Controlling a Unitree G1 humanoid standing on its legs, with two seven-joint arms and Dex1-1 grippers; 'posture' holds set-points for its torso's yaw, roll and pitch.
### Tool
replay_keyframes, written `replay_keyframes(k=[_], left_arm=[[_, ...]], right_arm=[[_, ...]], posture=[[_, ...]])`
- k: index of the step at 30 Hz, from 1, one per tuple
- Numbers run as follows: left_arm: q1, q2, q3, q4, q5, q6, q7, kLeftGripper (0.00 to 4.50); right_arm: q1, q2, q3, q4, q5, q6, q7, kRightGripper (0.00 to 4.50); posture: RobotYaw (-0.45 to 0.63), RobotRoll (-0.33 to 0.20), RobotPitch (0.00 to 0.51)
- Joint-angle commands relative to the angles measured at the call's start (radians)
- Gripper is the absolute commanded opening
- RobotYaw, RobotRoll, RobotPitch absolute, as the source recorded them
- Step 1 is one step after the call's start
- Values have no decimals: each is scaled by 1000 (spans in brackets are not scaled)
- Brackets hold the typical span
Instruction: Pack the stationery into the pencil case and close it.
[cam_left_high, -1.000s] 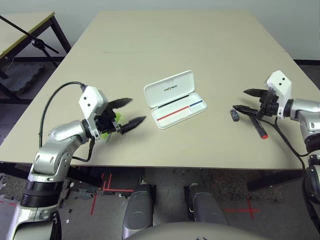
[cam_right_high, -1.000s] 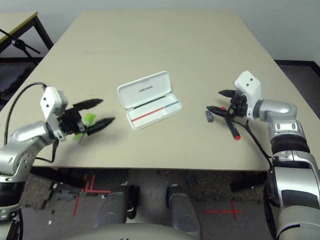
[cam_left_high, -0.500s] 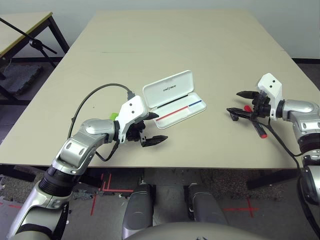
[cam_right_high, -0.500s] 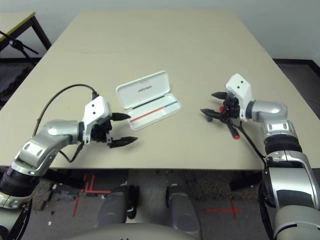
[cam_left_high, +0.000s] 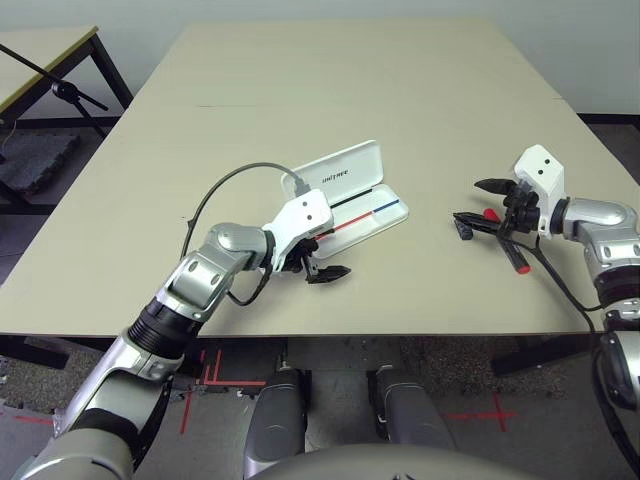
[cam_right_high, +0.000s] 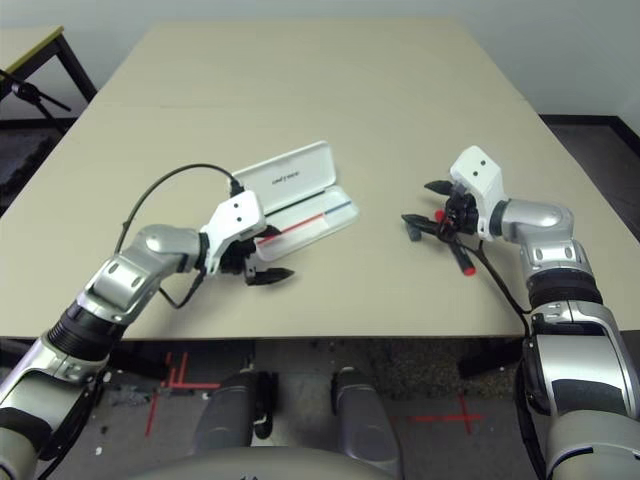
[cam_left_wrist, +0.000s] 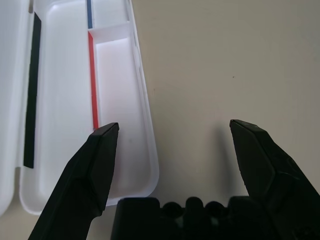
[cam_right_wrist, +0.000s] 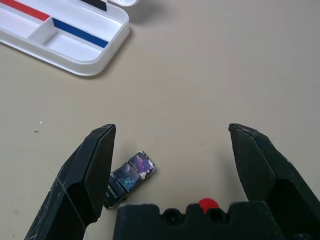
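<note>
Head views: the flat white hard-plastic hinged pencil case (cam_left_high: 352, 192) lies open near the middle of the beige tabletop (cam_left_high: 350, 90), its lettered lid raised on the far side, thin red and blue stripes on its empty tray's divider; the left end effector (cam_left_high: 322, 258) hovers at the case's near-left corner, empty, its two black fingers spread wide; well to the right of the case, the right end effector (cam_left_high: 478, 201) is likewise released and empty, poised over a small dark thumb-sized block (cam_left_high: 462, 228) and a red-capped marker with a dark barrel (cam_left_high: 512, 256), both lying on the tabletop.

Left wrist view: one finger (cam_left_wrist: 85, 175) stands over the case's tray end, the other over bare tabletop beside the case.

Right wrist view: the small dark block (cam_right_wrist: 129, 178) lies just beside one spread finger (cam_right_wrist: 82, 180); the case's corner sits well apart from it; a bit of red (cam_right_wrist: 207, 204) peeks between the finger bases.
</note>
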Motion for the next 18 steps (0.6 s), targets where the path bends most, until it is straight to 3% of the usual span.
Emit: replay_keyframes(k=[1, 16, 18], left_arm=[[0, 1, -19, 19, 23, 12, -14, 4465], [4, 1, -26, 35, 66, 27, -31, 4465], [6, 2, -23, 34, 68, 28, -33, 4094]], right_arm=[[7, 3, 0, 0, -7, -11, -8, 4500], [-6, 10, 3, 29, -17, -35, -35, 4500], [-7, 11, 3, 31, -19, -37, -36, 4500]], posture=[[24, 0, 82], [30, 0, 79], [32, 0, 77]])
